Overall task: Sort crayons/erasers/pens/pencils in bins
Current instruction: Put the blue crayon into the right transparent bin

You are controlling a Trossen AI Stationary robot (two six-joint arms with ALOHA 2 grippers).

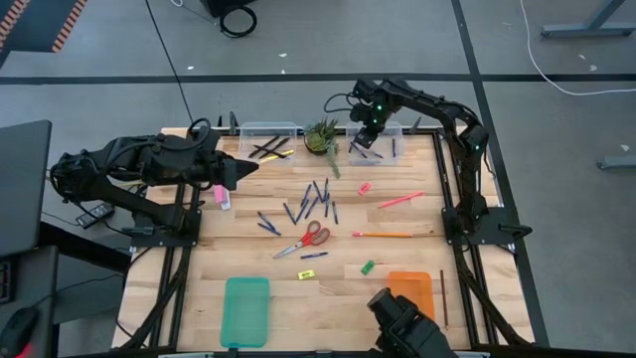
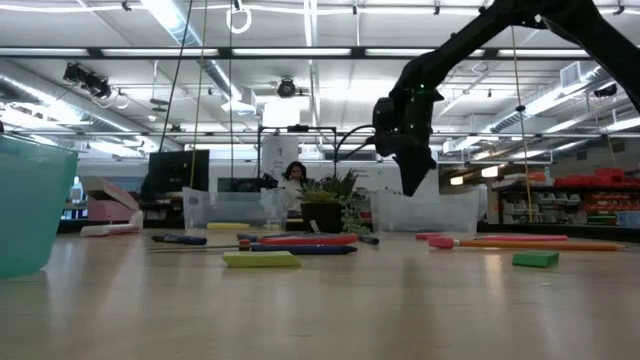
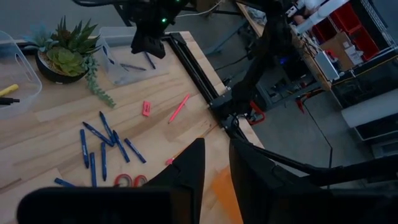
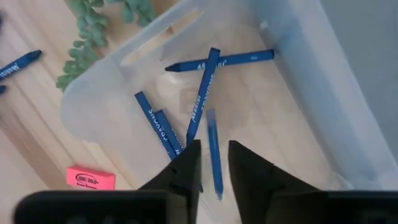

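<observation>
right gripper (image 4: 211,163) over clear bin (image 4: 298,56), fingers slightly apart, empty | loose crayons (image 1: 313,199) lie table-centre, mixed angles | right arm nearer

Right arm stretched from its base at table's right edge toward far side, elbow bent high, wrist turned down. Right gripper (image 1: 368,135) points downward, hanging above tabletop, clear of wood in low view. Its two dark fingers (image 4: 186,165) stand slightly apart, narrow gap between, nothing between them.

Left arm folded high above table's left edge, forearm lying roughly level, reaching inward. Left gripper (image 1: 243,169) points toward table's middle; fingers (image 3: 189,168) slightly parted, gap empty.
</observation>
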